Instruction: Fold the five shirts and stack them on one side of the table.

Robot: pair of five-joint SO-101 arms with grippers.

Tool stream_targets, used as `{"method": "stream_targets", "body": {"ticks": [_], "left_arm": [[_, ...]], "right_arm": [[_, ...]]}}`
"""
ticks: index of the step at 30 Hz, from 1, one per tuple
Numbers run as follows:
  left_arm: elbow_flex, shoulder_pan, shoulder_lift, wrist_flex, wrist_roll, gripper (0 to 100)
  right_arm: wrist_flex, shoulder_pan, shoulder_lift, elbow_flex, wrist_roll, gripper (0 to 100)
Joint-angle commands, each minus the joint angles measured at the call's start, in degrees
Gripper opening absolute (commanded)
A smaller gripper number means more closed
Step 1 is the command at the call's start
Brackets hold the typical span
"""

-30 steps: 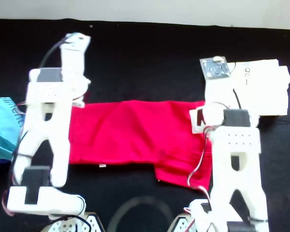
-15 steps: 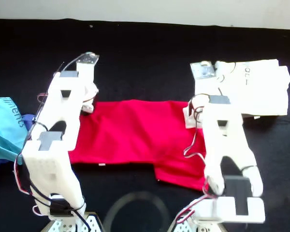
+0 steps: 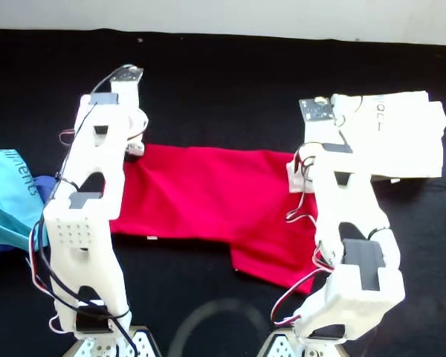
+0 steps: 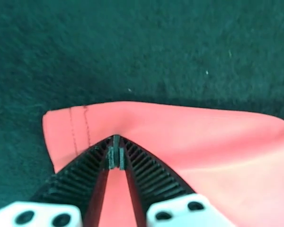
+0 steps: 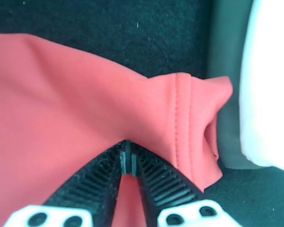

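If either pinch slips or I pull unevenly, the fold will skew: my left gripper [image 4: 114, 158] and right gripper [image 5: 127, 161] are each clamped tight on the far edge of the red shirt [image 3: 208, 193], spread between them on the table [image 3: 223, 82]; it could drag against the folded white shirt [image 3: 401, 137] at far right, or the blue shirt [image 3: 7, 197] at left

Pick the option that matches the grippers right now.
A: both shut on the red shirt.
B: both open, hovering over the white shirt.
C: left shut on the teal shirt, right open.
A: the left gripper and the right gripper each have their jaws closed together, with cloth of the red shirt pinched between them.
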Motion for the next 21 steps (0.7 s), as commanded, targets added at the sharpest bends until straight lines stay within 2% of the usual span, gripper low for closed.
{"method": "stream_targets", "body": {"ticks": [1,4,12,17,21], "left_arm": [[-3.3,-1.1,-0.2,0.2,0.7,1],[-5.6,-0.9,-1.2,2.0,0.8,1],[-15.3,-0.6,-3.6,12.9,0.8,1],[-14.7,1.0,1.1,7.4,0.8,1],[-14.9,-0.3,5.7,3.0,0.7,1]], "right_arm": [[-0.8,0.7,-0.4,-2.9,-0.1,0.7],[0.1,0.7,-0.5,-4.4,-0.4,0.7],[6.1,-0.9,-0.1,-12.2,-0.4,0.7],[5.1,-5.7,2.0,-12.5,-0.4,0.7],[3.6,-5.1,8.5,-13.4,-0.4,0.7]]}}
